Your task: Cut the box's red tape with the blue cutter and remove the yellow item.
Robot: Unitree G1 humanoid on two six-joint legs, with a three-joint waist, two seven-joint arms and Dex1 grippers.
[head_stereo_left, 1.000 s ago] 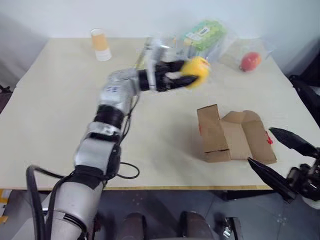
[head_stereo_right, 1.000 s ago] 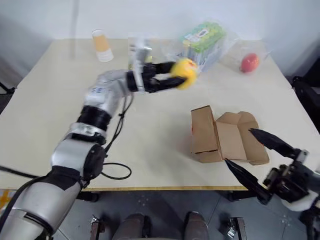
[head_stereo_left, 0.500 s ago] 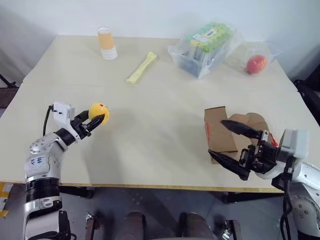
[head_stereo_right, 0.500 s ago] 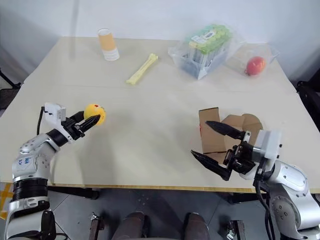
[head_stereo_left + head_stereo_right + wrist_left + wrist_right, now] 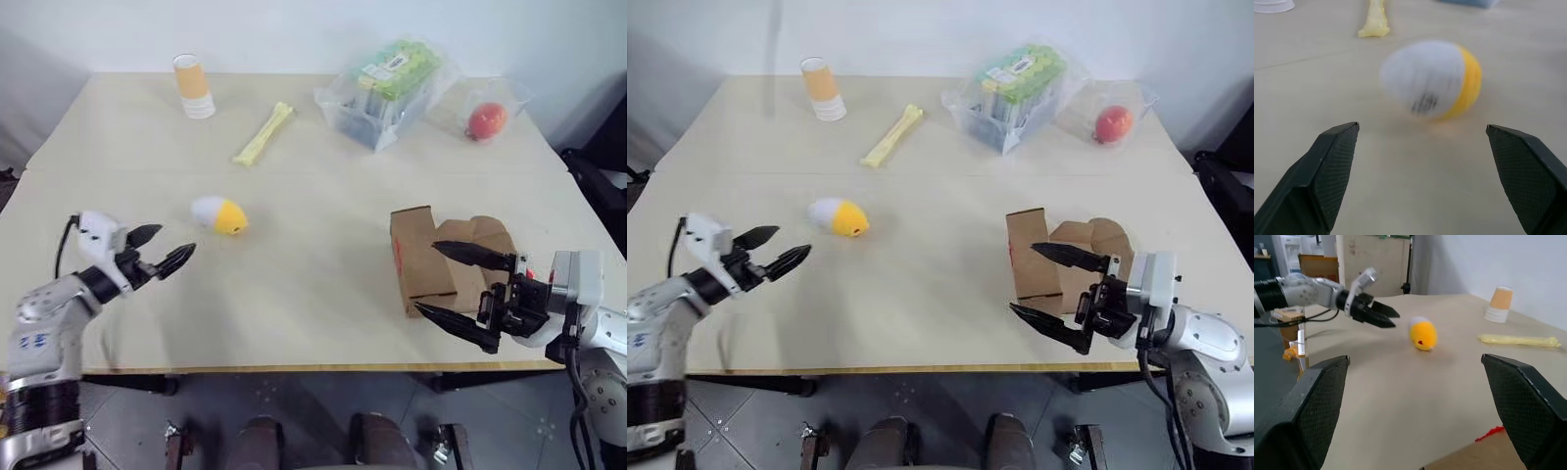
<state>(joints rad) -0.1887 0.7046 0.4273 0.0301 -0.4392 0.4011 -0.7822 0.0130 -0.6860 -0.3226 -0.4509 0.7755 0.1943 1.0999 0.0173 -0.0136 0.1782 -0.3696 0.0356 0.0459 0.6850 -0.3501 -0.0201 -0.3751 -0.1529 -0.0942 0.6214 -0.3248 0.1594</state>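
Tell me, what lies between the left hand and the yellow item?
Nothing but bare table: in the left wrist view the yellow item lies just beyond the open left hand, with no thing between them.

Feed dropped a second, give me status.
Both grippers open: left, right. Egg loose on table, ahead of left gripper. Box open. Nothing blocking.

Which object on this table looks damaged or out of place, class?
The box near the front right edge: its flaps hang open, with torn red tape on its side. The egg lies loose on the table, on its side, beyond the open left gripper.
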